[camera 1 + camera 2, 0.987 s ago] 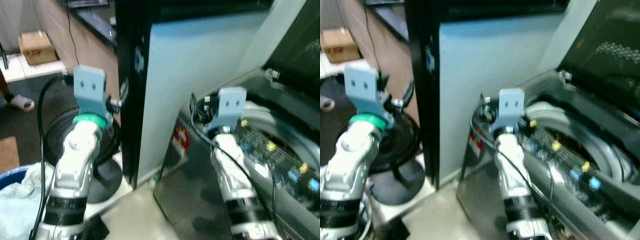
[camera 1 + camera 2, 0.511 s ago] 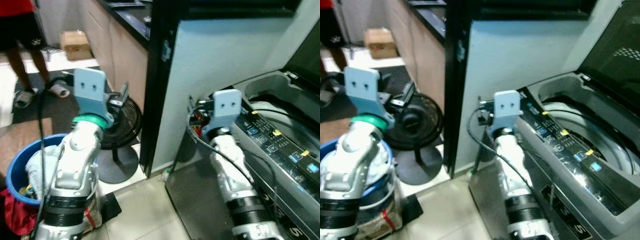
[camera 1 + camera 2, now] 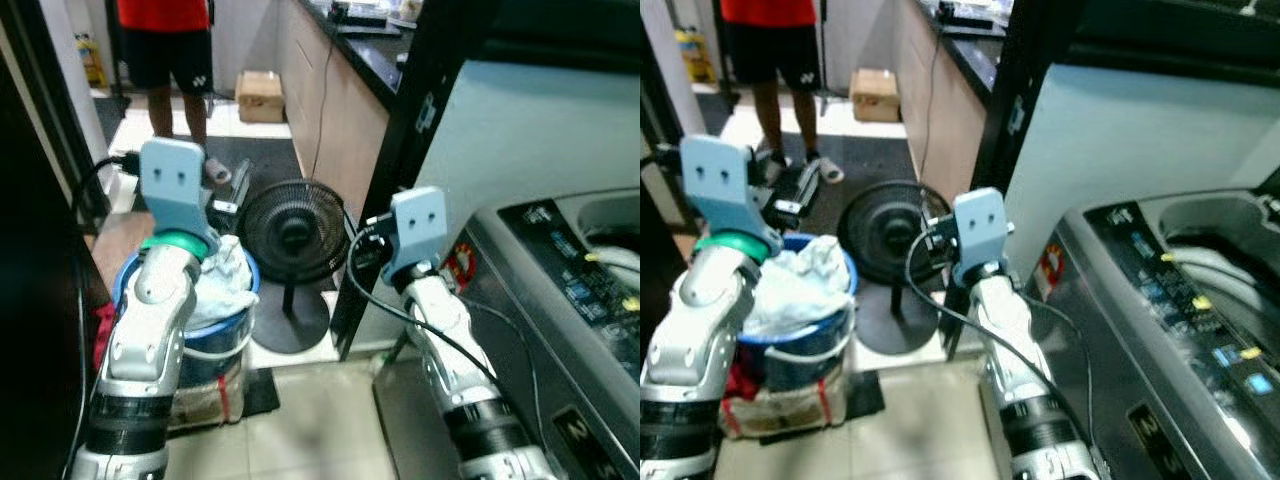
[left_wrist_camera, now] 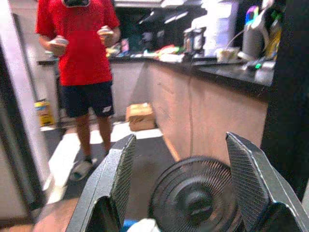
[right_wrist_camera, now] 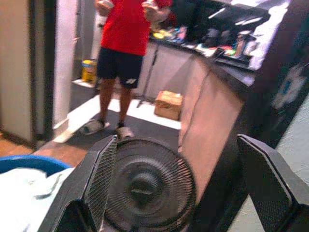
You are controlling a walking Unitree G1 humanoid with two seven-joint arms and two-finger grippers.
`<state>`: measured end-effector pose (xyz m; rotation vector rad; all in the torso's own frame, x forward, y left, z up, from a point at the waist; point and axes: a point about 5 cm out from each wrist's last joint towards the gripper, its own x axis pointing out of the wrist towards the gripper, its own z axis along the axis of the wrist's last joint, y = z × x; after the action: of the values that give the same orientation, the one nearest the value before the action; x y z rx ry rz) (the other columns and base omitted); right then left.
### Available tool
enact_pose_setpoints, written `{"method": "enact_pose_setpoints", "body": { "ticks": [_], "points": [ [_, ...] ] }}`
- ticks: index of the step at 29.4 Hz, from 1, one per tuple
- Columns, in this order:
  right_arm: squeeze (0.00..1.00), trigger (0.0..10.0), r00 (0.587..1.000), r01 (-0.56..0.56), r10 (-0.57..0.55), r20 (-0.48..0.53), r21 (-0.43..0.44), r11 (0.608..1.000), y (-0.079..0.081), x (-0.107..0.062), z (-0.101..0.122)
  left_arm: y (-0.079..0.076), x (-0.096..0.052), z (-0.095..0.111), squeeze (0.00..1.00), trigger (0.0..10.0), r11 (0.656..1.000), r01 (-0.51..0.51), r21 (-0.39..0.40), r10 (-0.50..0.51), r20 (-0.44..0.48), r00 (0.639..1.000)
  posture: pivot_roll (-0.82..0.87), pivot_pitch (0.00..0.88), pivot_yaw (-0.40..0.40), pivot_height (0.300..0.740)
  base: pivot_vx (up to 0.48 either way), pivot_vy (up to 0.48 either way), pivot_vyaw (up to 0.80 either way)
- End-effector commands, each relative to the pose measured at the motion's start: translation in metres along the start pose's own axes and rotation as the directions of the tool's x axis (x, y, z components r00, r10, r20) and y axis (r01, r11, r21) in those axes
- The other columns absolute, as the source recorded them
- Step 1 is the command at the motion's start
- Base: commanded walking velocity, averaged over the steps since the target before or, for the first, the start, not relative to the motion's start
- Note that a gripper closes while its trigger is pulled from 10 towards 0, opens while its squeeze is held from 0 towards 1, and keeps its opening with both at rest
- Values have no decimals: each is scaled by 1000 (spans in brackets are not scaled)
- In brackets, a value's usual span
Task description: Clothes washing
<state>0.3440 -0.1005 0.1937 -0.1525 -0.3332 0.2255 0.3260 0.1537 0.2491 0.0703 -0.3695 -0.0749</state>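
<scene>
Left gripper point(image 4: 181, 193) raised, jaws spread wide, holding nothing, above blue laundry bucket point(image 3: 225, 320). Right gripper point(image 5: 178, 193) likewise wide open and empty, facing black floor fan point(image 3: 292, 228), washing machine point(image 3: 560, 300) at right.

**Inspector:** State the floor area.

**Assistant:** A blue bucket point(image 3: 232, 300) stands on a beige package at left, heaped with pale laundry point(image 3: 222, 280). Just beside it, toward the centre, a black floor fan point(image 3: 291, 226) stands on a round base.

**Inspector:** The arms?

**Assistant:** Both raised. The left arm point(image 3: 150, 330) rises in front of the bucket, the right arm point(image 3: 440, 340) beside the washing machine point(image 3: 560, 310) at right. Fingers are spread wide on both.

**Inspector:** The machine?

**Assistant:** Grey top, control panel with coloured markings, a red sticker point(image 3: 461, 268) on its side by the wall.

**Inspector:** Background?

**Assistant:** A person point(image 3: 170, 50) in a red shirt and dark shorts stands at the far end, near a cardboard box point(image 3: 260, 95) on the floor.
</scene>
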Motion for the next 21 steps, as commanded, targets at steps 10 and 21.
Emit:
{"method": "enact_pose_setpoints", "body": {
  "ticks": [10,21],
  "points": [
    [0,10000,981,-1,-3,-196,-19,1000,-3,-32,-56,-3,-30,-65,0,10000,998,-12,56,25,-230,973,143,0,-54,740,0,0,799],
    [0,10000,885,114,-73,-460,61,992,-11,-88,-123,3,-97,-149,0,10000,989,-37,141,103,-496,862,141,0,-61,740,0,0,744]
  ]
}}
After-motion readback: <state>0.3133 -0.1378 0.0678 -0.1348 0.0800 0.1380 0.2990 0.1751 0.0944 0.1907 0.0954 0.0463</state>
